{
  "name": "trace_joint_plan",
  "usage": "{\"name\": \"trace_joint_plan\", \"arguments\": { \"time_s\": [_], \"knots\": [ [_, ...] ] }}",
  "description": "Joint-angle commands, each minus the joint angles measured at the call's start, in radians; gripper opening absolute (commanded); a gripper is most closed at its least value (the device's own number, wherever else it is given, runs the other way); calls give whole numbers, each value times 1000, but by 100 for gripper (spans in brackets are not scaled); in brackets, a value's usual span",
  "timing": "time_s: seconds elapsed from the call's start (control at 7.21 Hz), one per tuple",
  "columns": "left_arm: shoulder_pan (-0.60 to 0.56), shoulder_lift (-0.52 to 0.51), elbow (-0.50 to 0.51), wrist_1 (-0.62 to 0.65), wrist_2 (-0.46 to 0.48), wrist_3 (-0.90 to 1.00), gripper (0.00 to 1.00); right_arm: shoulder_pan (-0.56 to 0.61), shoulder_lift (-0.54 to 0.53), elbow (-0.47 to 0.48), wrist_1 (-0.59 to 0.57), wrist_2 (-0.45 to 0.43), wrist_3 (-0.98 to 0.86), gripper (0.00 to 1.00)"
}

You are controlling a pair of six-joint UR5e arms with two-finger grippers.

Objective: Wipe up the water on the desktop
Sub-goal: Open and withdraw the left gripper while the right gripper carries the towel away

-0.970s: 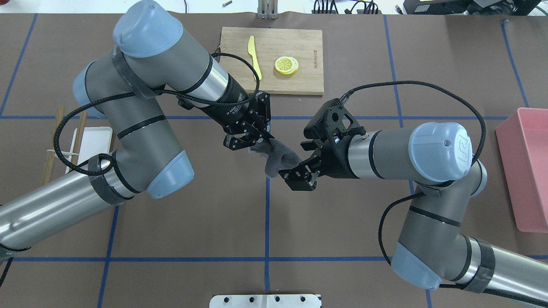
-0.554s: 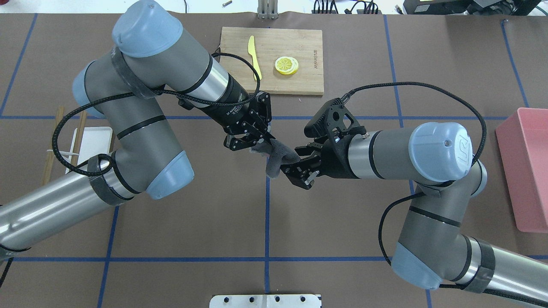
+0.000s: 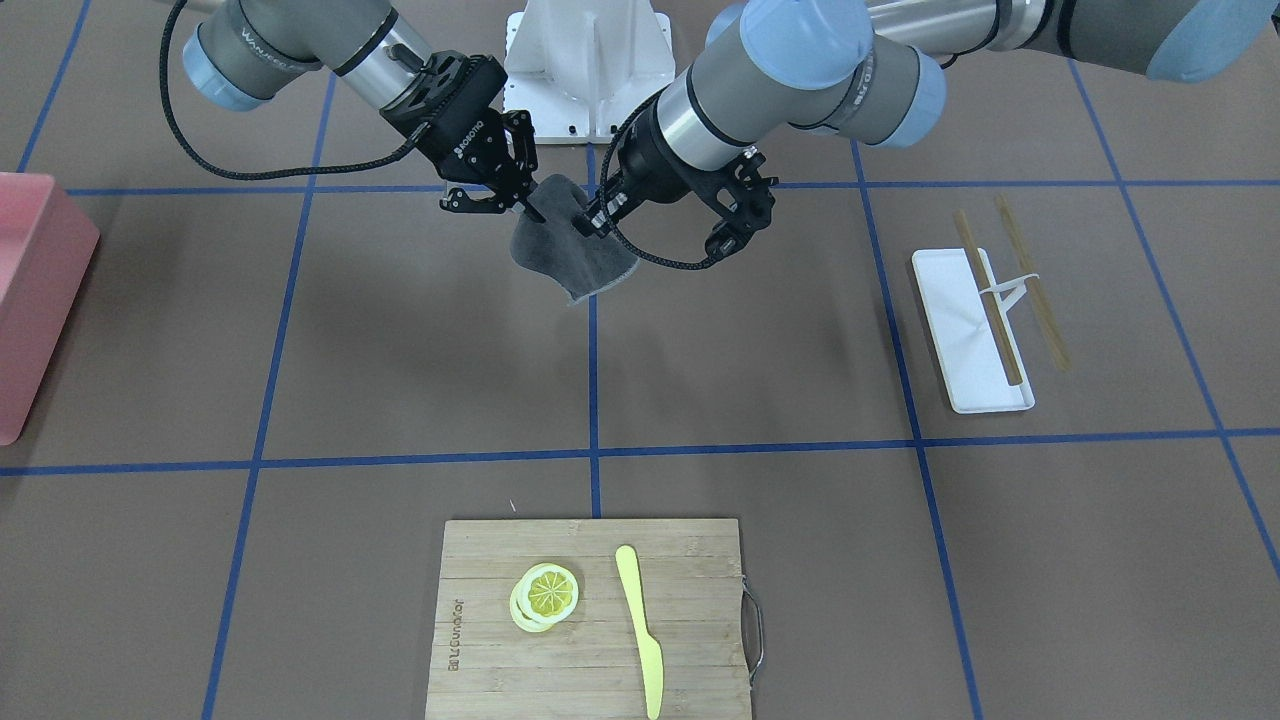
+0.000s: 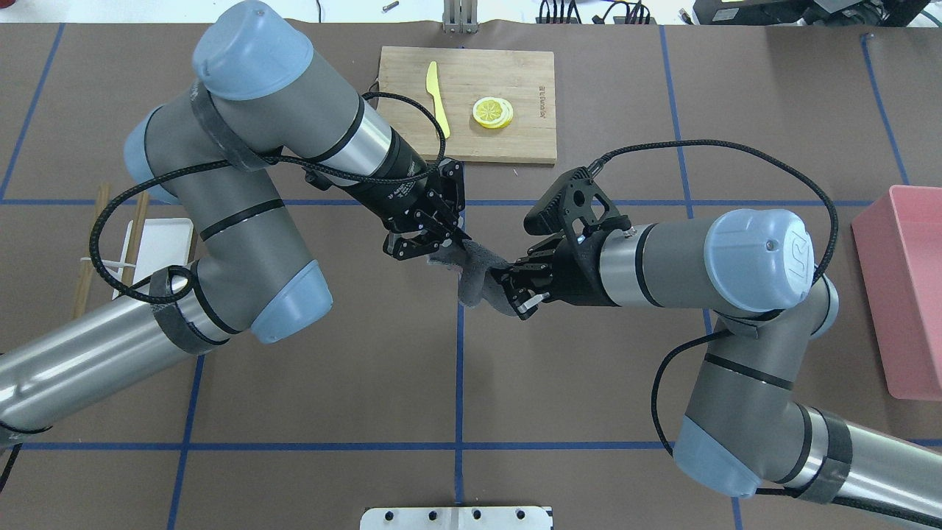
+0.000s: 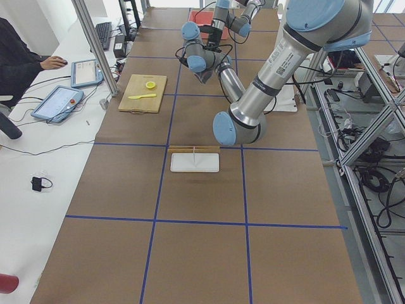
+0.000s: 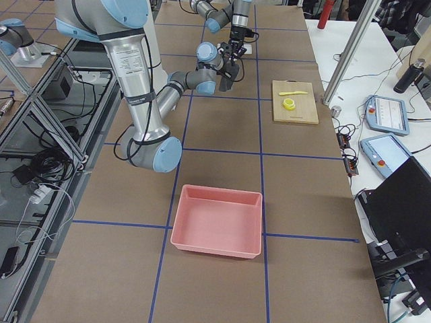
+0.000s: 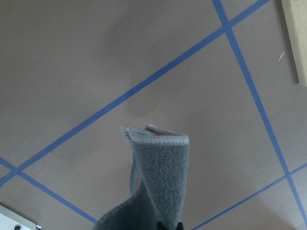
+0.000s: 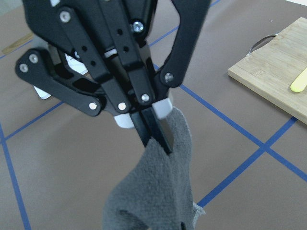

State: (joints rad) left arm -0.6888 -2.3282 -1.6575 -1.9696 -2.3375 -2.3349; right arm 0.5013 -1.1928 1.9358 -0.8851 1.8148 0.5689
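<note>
A grey cloth [image 4: 471, 271] hangs in the air between my two grippers, above the middle of the brown desktop [image 4: 331, 383] with its blue tape grid. My left gripper [image 4: 461, 240] is shut on the cloth's upper corner; the right wrist view shows its fingertips [image 8: 154, 125] pinching the cloth [image 8: 158, 191]. My right gripper [image 4: 503, 284] has its fingers closed on the cloth's other side, also seen in the front view [image 3: 533, 210]. The cloth [image 3: 572, 255] droops below both grippers, clear of the desktop. I see no water on the desktop.
A bamboo cutting board [image 4: 412, 140] with a yellow knife [image 4: 438, 88] and lemon slices [image 4: 493, 112] lies at the far middle. A pink bin [image 4: 909, 294] stands at the right edge. A white tray [image 4: 158, 246] with chopsticks lies at the left.
My right gripper stayed in place at the hanging cloth and went from open to closed on it. My left gripper stayed put, still holding the cloth.
</note>
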Motion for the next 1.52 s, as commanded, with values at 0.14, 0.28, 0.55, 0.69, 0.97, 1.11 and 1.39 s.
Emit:
{"name": "trace_joint_plan", "arguments": {
  "time_s": [0.14,0.28,0.55,0.69,0.97,1.11,1.39],
  "knots": [
    [-2,9,-2,-9,4,79,78,0,-1,0,2,0,60,0],
    [-3,21,-8,-8,6,148,97,5,-1,2,2,-2,60,0],
    [-99,62,-39,-3,7,278,98,72,-17,5,-11,6,59,0],
    [-159,117,-76,0,7,386,98,119,-62,8,-30,17,57,0],
    [-259,167,-88,2,21,664,98,271,-105,9,-183,137,45,0],
    [-303,190,-94,2,52,762,98,328,-141,8,-222,171,-18,0],
    [-369,258,-105,2,76,921,98,417,-215,6,-331,178,-275,0]
  ]
}}
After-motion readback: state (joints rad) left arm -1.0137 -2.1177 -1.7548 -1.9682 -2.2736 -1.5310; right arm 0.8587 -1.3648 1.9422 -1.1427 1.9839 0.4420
